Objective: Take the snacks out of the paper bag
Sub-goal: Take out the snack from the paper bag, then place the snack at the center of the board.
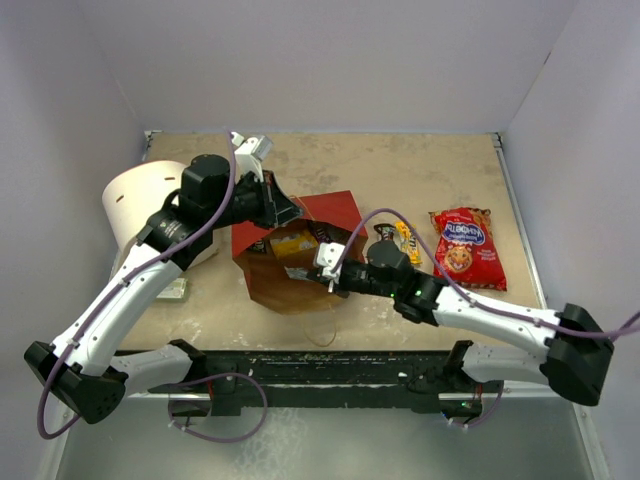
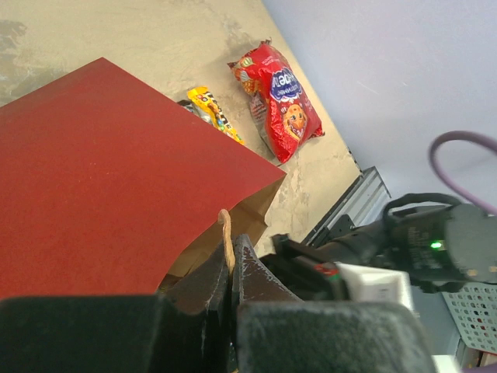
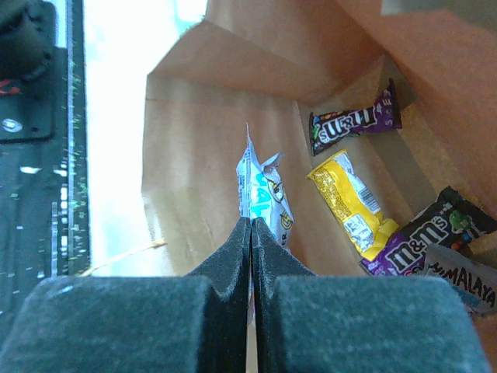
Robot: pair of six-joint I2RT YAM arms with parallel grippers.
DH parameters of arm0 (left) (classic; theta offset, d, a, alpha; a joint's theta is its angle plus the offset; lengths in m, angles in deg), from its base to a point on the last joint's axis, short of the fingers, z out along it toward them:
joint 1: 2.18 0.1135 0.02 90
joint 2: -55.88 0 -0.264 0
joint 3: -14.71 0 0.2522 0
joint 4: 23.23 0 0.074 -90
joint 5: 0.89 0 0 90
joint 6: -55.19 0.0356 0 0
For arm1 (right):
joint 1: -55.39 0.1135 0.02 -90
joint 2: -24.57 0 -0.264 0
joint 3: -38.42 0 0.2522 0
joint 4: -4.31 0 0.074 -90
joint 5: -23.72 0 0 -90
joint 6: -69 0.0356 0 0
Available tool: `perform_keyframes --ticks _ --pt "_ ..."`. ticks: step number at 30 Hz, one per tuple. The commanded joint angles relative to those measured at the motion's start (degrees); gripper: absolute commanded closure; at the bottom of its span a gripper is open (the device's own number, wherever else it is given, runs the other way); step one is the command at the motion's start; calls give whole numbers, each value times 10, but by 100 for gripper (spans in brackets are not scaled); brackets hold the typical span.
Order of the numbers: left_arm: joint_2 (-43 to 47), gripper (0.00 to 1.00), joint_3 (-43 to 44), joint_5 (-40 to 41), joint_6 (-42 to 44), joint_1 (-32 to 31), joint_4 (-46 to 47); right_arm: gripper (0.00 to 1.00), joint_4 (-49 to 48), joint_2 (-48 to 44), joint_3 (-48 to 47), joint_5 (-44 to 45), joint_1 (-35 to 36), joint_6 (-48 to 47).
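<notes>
The paper bag (image 1: pixel 300 250), red outside and brown inside, lies on its side with its mouth toward the arms; it also shows in the left wrist view (image 2: pixel 109 171). My left gripper (image 2: pixel 230 256) is shut on the bag's string handle (image 2: pixel 225 233) at the top rim. My right gripper (image 3: pixel 251 225) is at the bag's mouth, shut on a white and light-blue packet (image 3: pixel 260 190). Inside the bag lie a yellow packet (image 3: pixel 353 206) and purple packets (image 3: pixel 353 124). The red cookie bag (image 1: pixel 467 247) and a yellow packet (image 1: pixel 405 240) lie on the table outside.
A white cylindrical tub (image 1: pixel 150 205) lies at the left, behind my left arm. A small flat box (image 1: pixel 172 290) shows under that arm. White walls close the table on three sides. A metal rail (image 1: pixel 320 370) runs along the near edge.
</notes>
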Motion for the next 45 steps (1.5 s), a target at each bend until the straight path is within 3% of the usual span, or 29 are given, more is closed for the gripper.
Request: perform_keyframes --ticks 1,9,15,20,23,28,36,45 --pt "3 100 21 6 5 2 11 100 124 -94 -46 -60 3 48" --pt "8 100 10 48 25 3 -19 100 357 -204 -192 19 3 115" --pt "-8 100 32 66 38 3 -61 100 429 -206 -314 229 2 190" --pt "-14 100 34 79 52 3 -79 100 406 -197 -337 453 2 219" --pt "-12 100 36 77 62 3 -84 100 394 -158 -343 555 -12 190" --pt "-16 100 41 81 60 3 -97 100 358 -81 -350 570 -66 132" --pt "-32 100 58 71 24 3 -94 100 265 22 -317 427 -221 196" --pt "-28 100 74 63 5 3 -119 100 337 188 -433 386 -301 235"
